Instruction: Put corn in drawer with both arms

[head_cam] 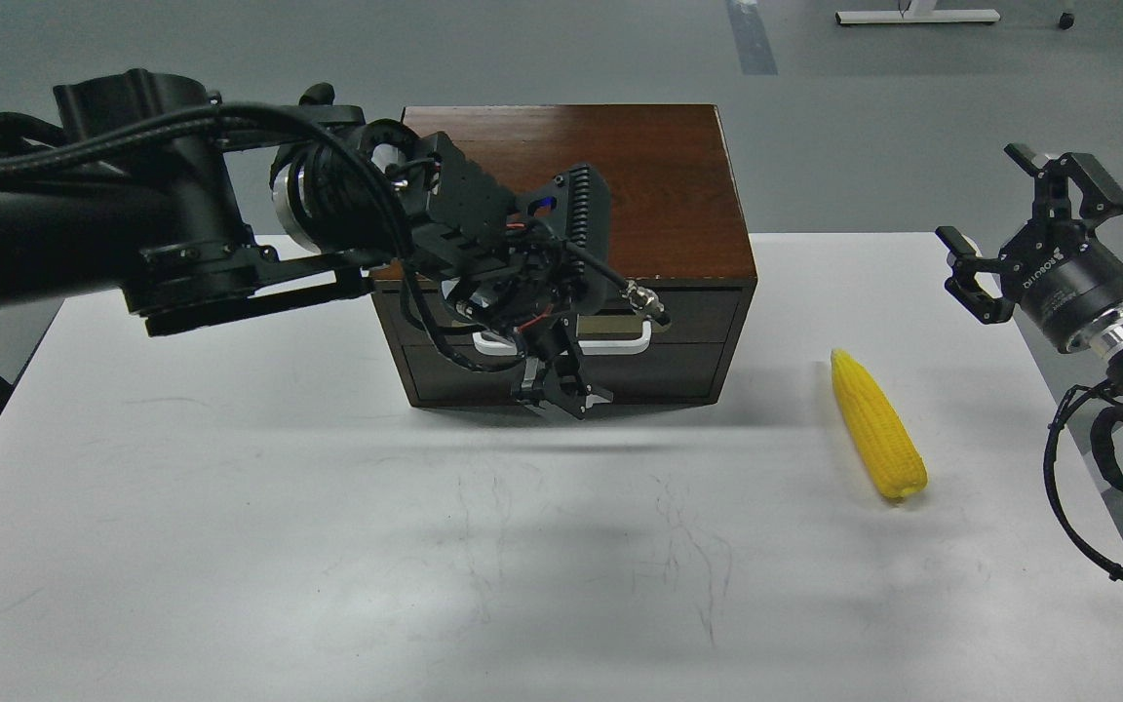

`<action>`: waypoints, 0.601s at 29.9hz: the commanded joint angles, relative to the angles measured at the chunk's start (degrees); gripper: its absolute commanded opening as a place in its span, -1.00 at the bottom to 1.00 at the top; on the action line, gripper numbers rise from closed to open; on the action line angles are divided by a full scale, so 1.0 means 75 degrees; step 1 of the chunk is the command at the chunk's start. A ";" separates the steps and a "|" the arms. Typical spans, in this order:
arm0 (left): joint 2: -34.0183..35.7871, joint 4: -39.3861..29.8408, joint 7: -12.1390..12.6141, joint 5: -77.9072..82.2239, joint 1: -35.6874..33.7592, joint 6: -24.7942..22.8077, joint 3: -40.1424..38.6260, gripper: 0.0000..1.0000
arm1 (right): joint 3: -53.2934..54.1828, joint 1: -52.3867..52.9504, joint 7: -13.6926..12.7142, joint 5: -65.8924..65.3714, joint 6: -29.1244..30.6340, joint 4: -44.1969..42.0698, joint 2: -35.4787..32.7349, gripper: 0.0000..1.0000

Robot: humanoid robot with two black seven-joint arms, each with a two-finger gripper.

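My left gripper (561,390) hangs right in front of the shut drawer (561,336), just under its white handle (635,336), but it's too dark and bunched up to tell how far it's open, while my right gripper (1029,229) sits spread wide in the air, holding nothing. One corn (876,425) lies on the white table (328,536) to the right of the one wooden box (610,185), well apart from both grippers. Grey floor behind.
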 commanded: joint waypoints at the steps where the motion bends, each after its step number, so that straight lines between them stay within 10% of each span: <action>1: -0.0031 0.0047 -0.0001 0.0064 0.0021 -0.0001 0.0195 0.96 | -0.0001 -0.0007 0.0000 0.0000 -0.0011 -0.0011 0.0010 1.00; 18: 0.0004 0.0082 -0.0001 0.0067 0.0267 -0.0001 0.0442 0.96 | -0.0001 -0.0077 0.0000 0.0000 -0.0011 0.0012 -0.0001 1.00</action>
